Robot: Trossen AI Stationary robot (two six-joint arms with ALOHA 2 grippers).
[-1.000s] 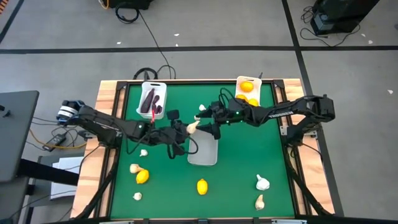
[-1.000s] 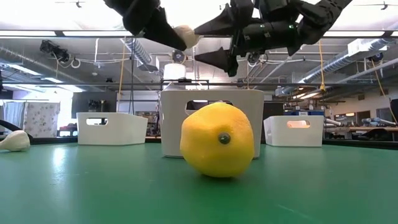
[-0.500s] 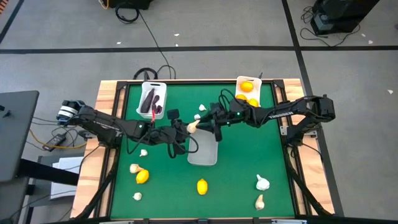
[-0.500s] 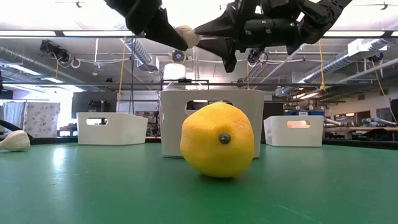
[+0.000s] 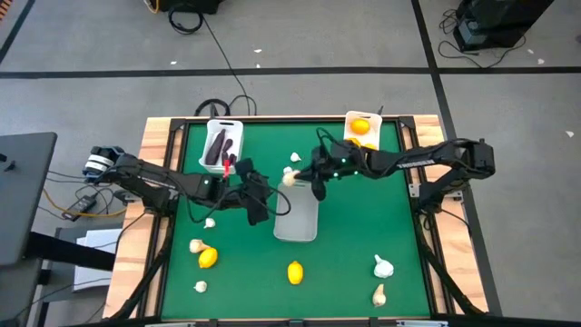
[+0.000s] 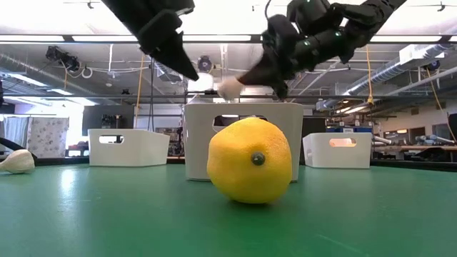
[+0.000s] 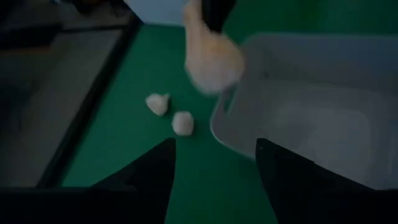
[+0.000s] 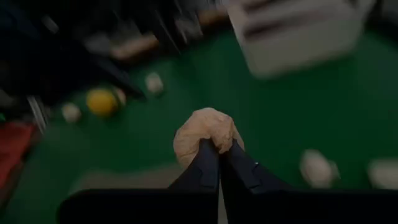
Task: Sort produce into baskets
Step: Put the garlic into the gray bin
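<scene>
A cream garlic bulb (image 5: pixel 290 179) hangs above the far left corner of the middle white basket (image 5: pixel 297 222), with my right gripper (image 5: pixel 301 179) shut on it. My left gripper (image 5: pixel 264 191) stands open just to the bulb's left and touches nothing; its wrist view shows its gap (image 7: pixel 214 163) empty and the bulb (image 7: pixel 211 56) beyond it. The left basket (image 5: pixel 222 145) holds dark purple vegetables. The right basket (image 5: pixel 361 132) holds orange citrus. My right gripper pinches the garlic bulb by the end nearest the gripper (image 8: pixel 208 142), between its two fingertips (image 8: pixel 239 167). The fingers come from the table's right, slanting down. The bulb sticks out beyond the fingertips, lifted clear above the middle basket's rim.
Loose produce lies on the green mat: a lemon (image 5: pixel 295 272) at the near middle, another lemon (image 5: pixel 208 257) with garlic (image 5: pixel 196 245) at the near left, and garlic bulbs (image 5: pixel 383 266) at the near right. Two garlic pieces (image 7: pixel 158 102) lie beside the middle basket.
My right gripper has shut on the garlic bulb and tipped downward. My left gripper has opened, let go of the bulb and drawn back a little toward the table's left. The bulb now hangs from my right gripper, slightly lower and farther right than before.
</scene>
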